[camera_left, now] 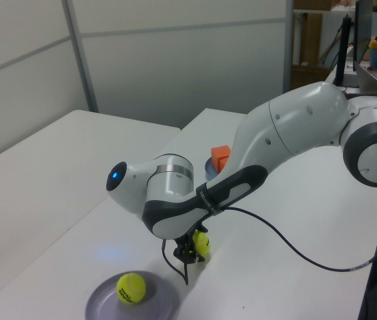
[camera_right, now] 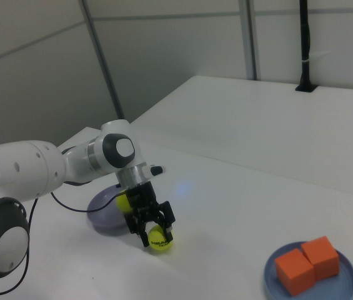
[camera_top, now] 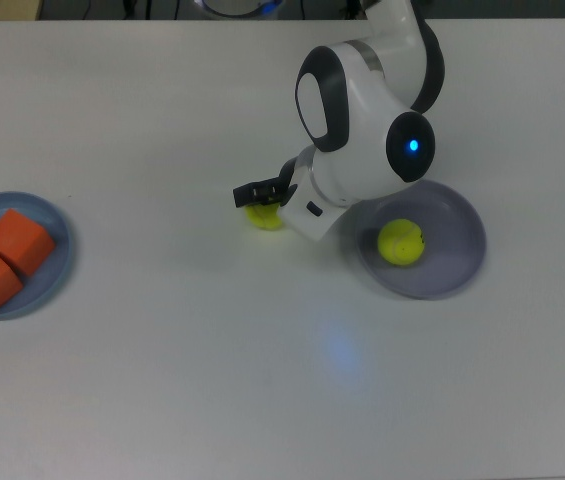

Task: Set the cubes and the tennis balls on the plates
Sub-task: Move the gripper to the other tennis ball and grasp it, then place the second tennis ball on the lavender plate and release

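Orange cubes [camera_top: 4,258] on blue plate [camera_top: 55,232]

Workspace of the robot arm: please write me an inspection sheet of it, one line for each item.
Surface: white table, bare between the things.
Job's things: two orange cubes side by side on the light blue plate; one tennis ball on the lavender plate; the second tennis ball on the table beside the lavender plate, not on a plate.
Clutter: nothing seen on the table.
Grippers: the hand is lowered over the second tennis ball, a finger on each side of it.
Cables: a black cable runs from the arm and hangs over the table.
Surroundings: grey partition walls; shelves with items at the left view's top right.
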You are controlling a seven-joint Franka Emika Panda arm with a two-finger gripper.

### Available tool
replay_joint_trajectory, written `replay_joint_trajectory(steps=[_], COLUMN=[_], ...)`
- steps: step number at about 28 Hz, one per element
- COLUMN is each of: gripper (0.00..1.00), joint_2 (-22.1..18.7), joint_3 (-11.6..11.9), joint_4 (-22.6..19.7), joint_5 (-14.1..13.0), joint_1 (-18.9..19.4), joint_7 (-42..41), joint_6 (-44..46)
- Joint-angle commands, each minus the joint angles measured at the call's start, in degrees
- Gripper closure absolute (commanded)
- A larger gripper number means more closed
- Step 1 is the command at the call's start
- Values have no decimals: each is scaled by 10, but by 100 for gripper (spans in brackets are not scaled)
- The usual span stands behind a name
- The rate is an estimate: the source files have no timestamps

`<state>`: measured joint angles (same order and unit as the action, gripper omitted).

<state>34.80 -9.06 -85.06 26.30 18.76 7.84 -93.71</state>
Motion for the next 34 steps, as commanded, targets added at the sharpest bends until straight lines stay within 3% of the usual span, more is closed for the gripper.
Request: replay_joint_trajectory(steps=[1,5,12,21,24,25,28,34], gripper=[100,100,100,95,76,65,0,0], joint_2=[-15,-21,-29,-18,-12,-11,-8,-15], joint_3=[-3,-15,-80,-90,-90,-90,-90,-90], joint_4=[-5,28,54,32,26,26,26,32], joint_5=[1,-17,-18,-18,-7,-5,-5,-14], joint_1=[-3,-1,10,41,57,59,66,74], joint_7=[-16,-15,-5,60,84,87,101,104], joint_6=[-1,-2,-11,-111,-139,-139,-139,-133])
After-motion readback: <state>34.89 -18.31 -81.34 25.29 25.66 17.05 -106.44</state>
